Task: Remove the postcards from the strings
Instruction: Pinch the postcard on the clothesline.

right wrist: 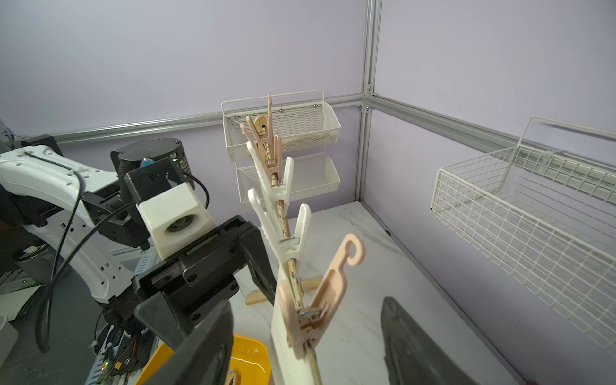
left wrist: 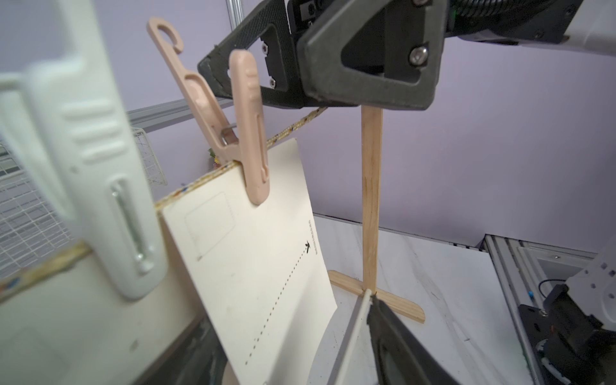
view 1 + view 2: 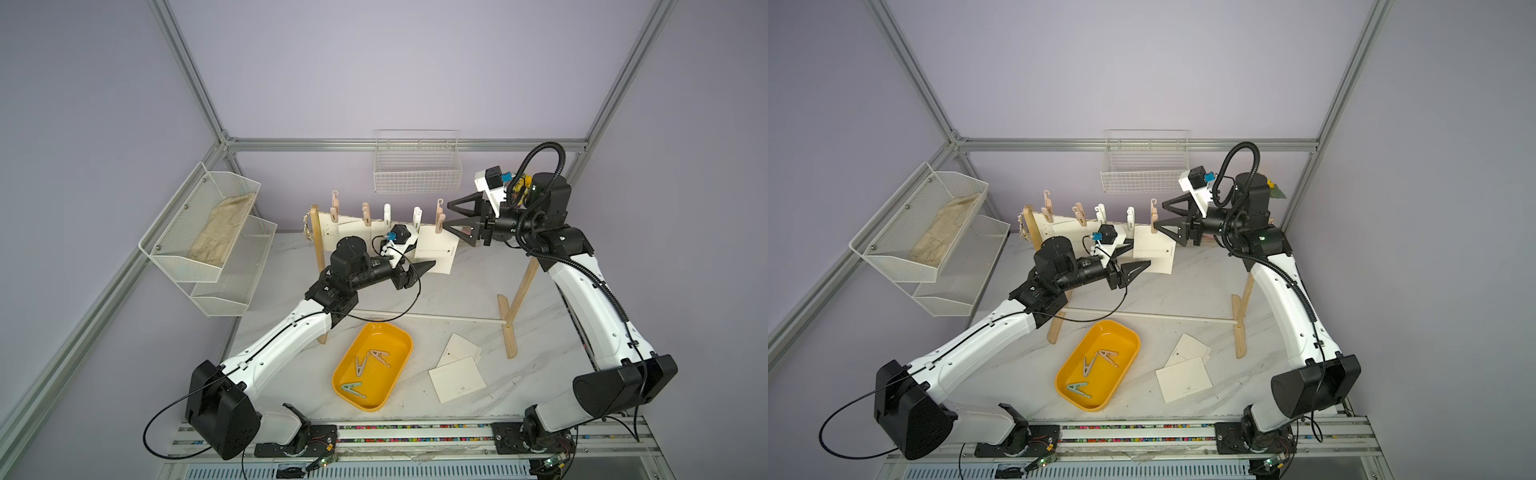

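Several cream postcards hang from the string [image 2: 293,128] under pastel clothespins. My left gripper [image 3: 424,255] [image 2: 290,320] is open. Its fingers stand on either side of the lower edge of the rightmost hanging postcard [image 3: 436,253] [image 2: 253,266], and a gap shows beside one finger. My right gripper [image 3: 451,218] [image 1: 310,306] is open, one finger on each side of the pink clothespin [image 3: 439,218] [image 1: 313,306] that pins this card at the string's right end. Two loose postcards [image 3: 457,378] lie on the table at the front right.
A yellow tray [image 3: 399,332] with three clothespins sits at the front middle. The rack's wooden posts [image 3: 519,299] and white foot rod [image 3: 436,318] cross the table. A wire basket [image 3: 417,174] hangs on the back wall and mesh shelves [image 3: 216,232] on the left wall.
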Controlling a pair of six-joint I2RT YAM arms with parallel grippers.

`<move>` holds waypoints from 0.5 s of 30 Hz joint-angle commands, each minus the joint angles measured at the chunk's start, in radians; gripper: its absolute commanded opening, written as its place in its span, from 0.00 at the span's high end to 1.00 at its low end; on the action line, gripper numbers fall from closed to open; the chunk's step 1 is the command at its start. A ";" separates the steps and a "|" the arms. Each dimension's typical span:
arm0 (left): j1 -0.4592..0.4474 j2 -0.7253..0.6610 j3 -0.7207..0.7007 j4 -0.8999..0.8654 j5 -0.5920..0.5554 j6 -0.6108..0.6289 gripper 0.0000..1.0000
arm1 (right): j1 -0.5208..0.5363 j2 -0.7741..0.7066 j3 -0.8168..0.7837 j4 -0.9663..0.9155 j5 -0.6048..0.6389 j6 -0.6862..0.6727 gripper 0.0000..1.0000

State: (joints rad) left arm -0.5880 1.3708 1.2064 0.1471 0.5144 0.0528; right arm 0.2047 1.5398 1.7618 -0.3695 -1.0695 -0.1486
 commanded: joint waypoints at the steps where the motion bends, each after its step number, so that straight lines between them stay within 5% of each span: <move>1: 0.008 -0.001 0.043 0.053 0.021 -0.018 0.42 | -0.002 0.017 0.031 -0.019 -0.057 -0.002 0.31; 15: 0.011 0.022 0.035 0.089 0.015 -0.066 0.85 | 0.049 0.105 0.149 -0.177 -0.093 -0.082 0.43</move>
State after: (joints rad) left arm -0.5827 1.3846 1.2064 0.1844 0.5205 0.0044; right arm 0.2382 1.6356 1.8793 -0.4614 -1.1408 -0.1837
